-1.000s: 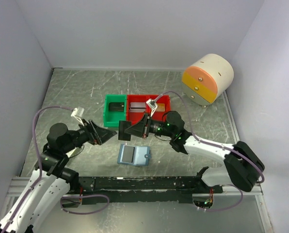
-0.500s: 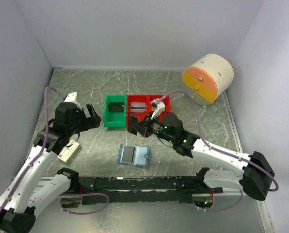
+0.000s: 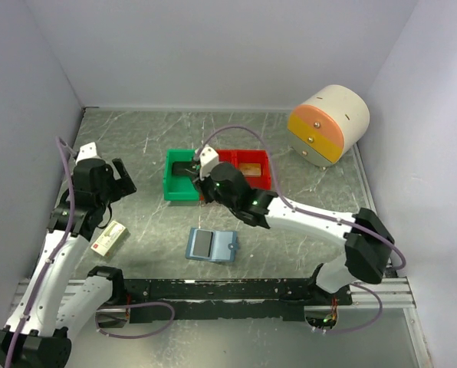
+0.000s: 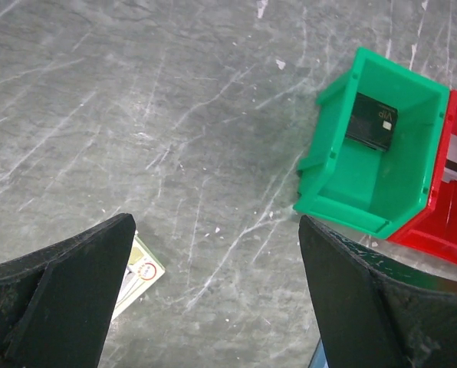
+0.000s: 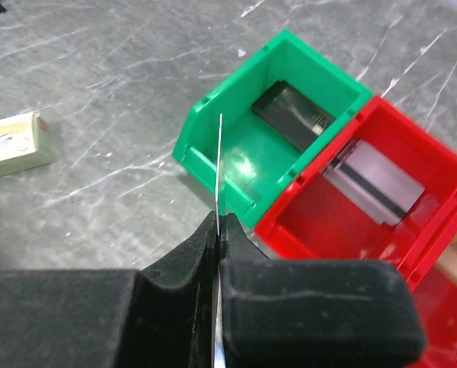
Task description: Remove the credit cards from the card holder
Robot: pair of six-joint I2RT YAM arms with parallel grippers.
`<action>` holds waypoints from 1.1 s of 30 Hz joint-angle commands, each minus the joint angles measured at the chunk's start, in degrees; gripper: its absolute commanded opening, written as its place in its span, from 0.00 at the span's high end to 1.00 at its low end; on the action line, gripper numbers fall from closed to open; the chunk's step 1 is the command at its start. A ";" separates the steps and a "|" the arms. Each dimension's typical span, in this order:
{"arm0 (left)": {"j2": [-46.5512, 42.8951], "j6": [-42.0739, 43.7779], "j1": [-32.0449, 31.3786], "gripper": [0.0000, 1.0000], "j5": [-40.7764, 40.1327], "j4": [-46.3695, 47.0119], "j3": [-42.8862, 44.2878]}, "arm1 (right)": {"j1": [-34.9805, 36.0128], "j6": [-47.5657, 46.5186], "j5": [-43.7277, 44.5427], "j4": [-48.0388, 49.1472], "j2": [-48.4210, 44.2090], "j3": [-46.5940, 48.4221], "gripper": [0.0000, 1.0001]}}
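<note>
**Held card carried over to the green bin; left arm drawn clear**

1. The right gripper (image 5: 219, 224) is pinched fully shut on a thin card (image 5: 219, 165), held upright and seen edge-on. A second ago it hung in front of the red bin (image 5: 297, 230). It now stands over the near wall of the green bin (image 5: 198, 146), which sits beside the red one in the middle of the table (image 3: 136, 138).

2. The left gripper (image 4: 217, 234) has swung away from the centre to the table's left edge. Its fingers stand wide apart and hold nothing. Its withdrawal uncovers a small box (image 3: 110, 237) lying near that edge.

3. The card holder (image 3: 212, 245) lies open and flat near the middle of the near edge, unmoved, and neither arm touches it. A dark patch shows in its left half; whether that is a remaining card cannot be told.

4. A dark card (image 5: 296, 116) already lies in the green bin, and a grey card (image 5: 373, 182) lies in the red bin.

Assessment: the held card is out of the holder and appears ready to be dropped into the green bin. Released edge-on, it may catch on the bin wall.
</note>
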 commanded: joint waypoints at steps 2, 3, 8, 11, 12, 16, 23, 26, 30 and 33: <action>4.59 2.46 5.93 0.00 8.26 1.88 -0.36 | 0.30 -9.33 1.54 -3.24 8.50 9.40 1.00; 5.82 2.14 8.14 0.00 9.22 0.27 0.39 | 0.32 -10.25 1.37 -4.04 9.86 11.35 1.00; 0.10 2.37 14.33 0.00 13.83 3.81 -2.32 | 0.26 -14.28 4.18 -9.16 20.99 21.91 1.00; -2.64 2.18 14.35 0.00 13.40 4.75 -3.38 | 0.00 -17.14 6.64 -12.90 27.18 28.88 1.00; -2.61 2.17 14.35 0.00 13.53 4.67 -3.40 | -0.11 -18.27 7.09 -13.72 28.93 30.86 1.00; -0.51 2.44 14.48 0.00 14.27 3.62 -2.56 | -0.29 -22.49 8.23 -15.27 35.08 36.98 1.00; -0.68 2.90 14.44 0.00 16.00 4.34 -2.97 | -1.16 -28.53 10.53 -16.67 41.06 42.73 1.00; -1.01 3.23 14.44 0.00 16.94 4.77 -3.06 | -1.99 -30.26 10.77 -17.30 42.82 44.13 1.00; -0.98 3.30 14.44 0.00 16.93 4.61 -3.01 | -2.47 -34.67 11.40 -15.79 43.98 44.11 1.00; -1.07 3.32 14.46 0.00 17.10 4.69 -3.07 | -2.71 -36.84 12.69 -15.55 45.36 45.01 1.00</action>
